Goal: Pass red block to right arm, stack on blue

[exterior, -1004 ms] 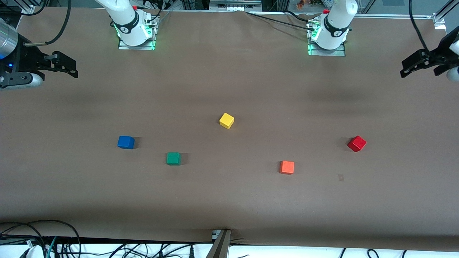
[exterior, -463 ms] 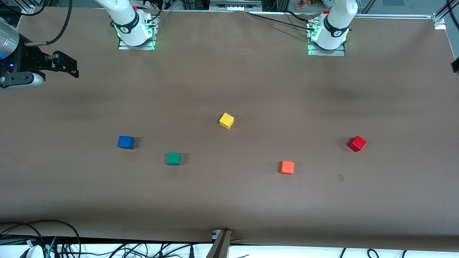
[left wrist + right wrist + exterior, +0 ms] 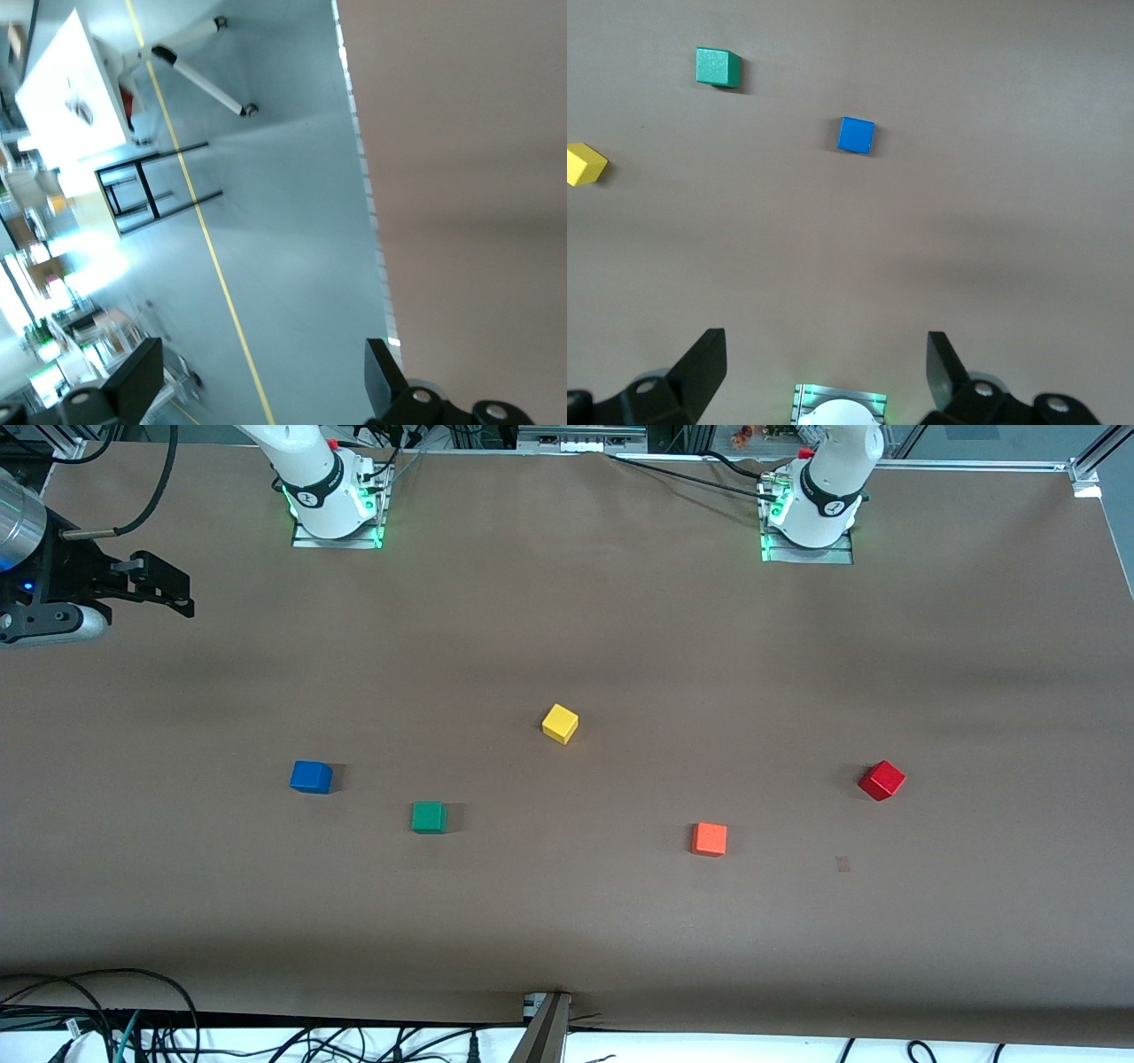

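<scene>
The red block lies on the brown table toward the left arm's end. The blue cube lies toward the right arm's end and also shows in the right wrist view. My right gripper hangs open and empty above the table edge at the right arm's end; its fingers stand wide apart in its wrist view. My left gripper is out of the front view. In its wrist view it is open and empty, over the grey floor just off the table's edge.
A green cube lies beside the blue one, nearer the front camera. A yellow cube lies mid-table. An orange cube lies near the red block. The two arm bases stand at the back edge.
My left gripper has moved off the left arm's end of the table and out of the front view. The right arm and the cubes have not moved.
</scene>
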Available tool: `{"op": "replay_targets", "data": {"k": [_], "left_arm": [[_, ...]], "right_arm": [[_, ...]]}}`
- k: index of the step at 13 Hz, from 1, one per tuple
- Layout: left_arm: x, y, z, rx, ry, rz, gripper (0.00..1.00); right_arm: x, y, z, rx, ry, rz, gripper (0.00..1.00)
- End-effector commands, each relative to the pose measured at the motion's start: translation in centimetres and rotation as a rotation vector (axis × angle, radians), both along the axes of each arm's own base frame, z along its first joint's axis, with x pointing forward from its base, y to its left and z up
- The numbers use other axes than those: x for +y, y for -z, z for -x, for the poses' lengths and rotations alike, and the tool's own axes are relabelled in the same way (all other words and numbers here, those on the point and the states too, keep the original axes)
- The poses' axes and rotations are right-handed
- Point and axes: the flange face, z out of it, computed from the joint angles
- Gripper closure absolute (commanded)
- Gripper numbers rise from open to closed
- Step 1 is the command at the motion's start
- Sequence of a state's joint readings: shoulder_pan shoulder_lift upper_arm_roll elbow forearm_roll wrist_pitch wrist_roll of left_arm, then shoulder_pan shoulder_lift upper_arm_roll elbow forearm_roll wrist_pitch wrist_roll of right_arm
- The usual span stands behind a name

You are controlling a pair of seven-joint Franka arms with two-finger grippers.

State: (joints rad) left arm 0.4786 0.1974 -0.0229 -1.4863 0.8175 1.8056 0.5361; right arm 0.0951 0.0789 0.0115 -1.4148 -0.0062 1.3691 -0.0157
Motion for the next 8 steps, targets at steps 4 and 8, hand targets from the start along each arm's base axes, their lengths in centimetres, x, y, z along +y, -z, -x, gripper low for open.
{"op": "replay_targets", "data": {"k": [4, 8], "left_arm": [[9.4, 7.2, -1.7, 0.224, 0.424, 0.070, 0.00], [13.7, 15.7, -2.7, 0.211, 0.706, 0.251, 0.00]], "right_arm": [[0.1, -0.1, -0.2, -0.005, -0.018, -0.014, 0.00], [0.1, 0.1, -0.2, -0.001, -0.021, -0.014, 0.00]]}}
